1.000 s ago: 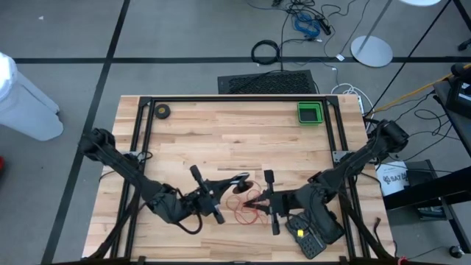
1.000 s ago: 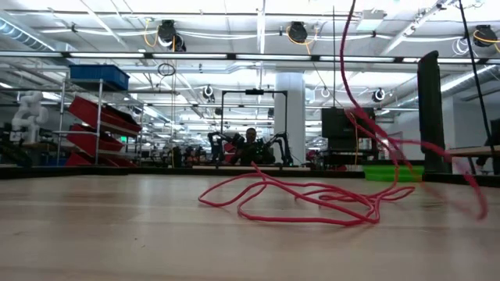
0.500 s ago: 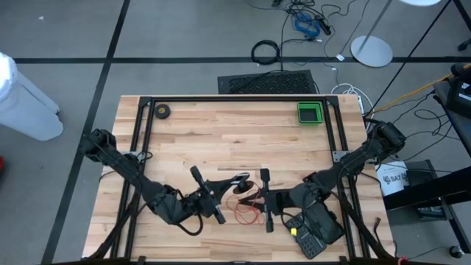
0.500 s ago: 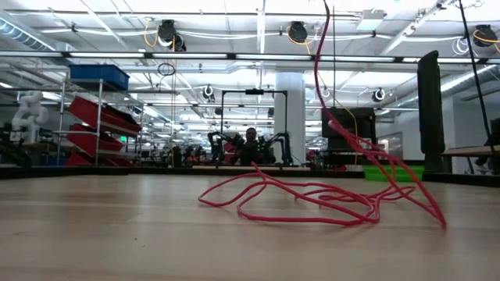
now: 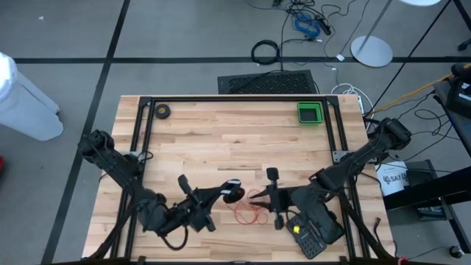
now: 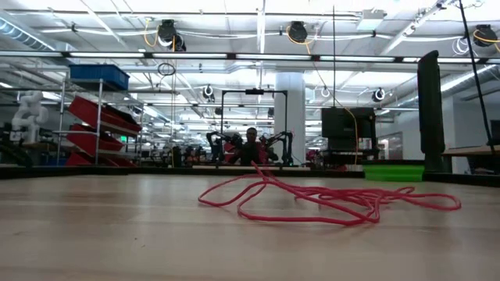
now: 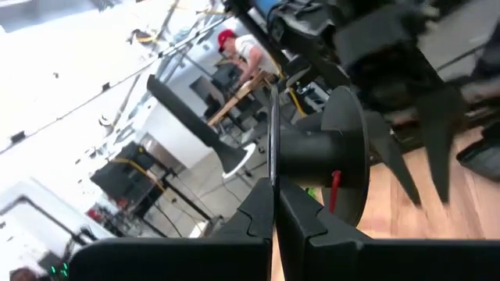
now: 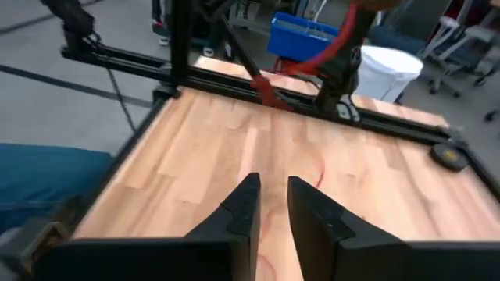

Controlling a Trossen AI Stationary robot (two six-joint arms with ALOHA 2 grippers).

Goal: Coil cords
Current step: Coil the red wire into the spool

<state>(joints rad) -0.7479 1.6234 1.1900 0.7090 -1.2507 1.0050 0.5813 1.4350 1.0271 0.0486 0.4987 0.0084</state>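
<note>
Wooden planks make up the table [image 5: 221, 129], framed by a black rail, and beyond it the low view looks into a long workshop with red bins on shelving and a person seated far off. What has changed: a second ago the red cord [image 6: 328, 201] rose in a tall strand out of the low view, lifted by the right end effector [image 5: 254, 196]; now that strand has dropped and most of the cord lies slack on the table, near the front edge, between the two arms. The right end effector's fingers stand slightly apart with nothing between them in its wrist view (so the cord looks released rather than slipped). The left end effector [image 7: 273, 204] is clamped on the small black reel [image 7: 332, 160], held up off the wood near the front edge, a short red stub showing at the reel's side. My reading is that one pull of cord has ended and the loose tangle is not yet wound on. A green tray [image 5: 310, 112] sits near the back right corner, a black roll [image 5: 162, 111] at the back left.
</note>
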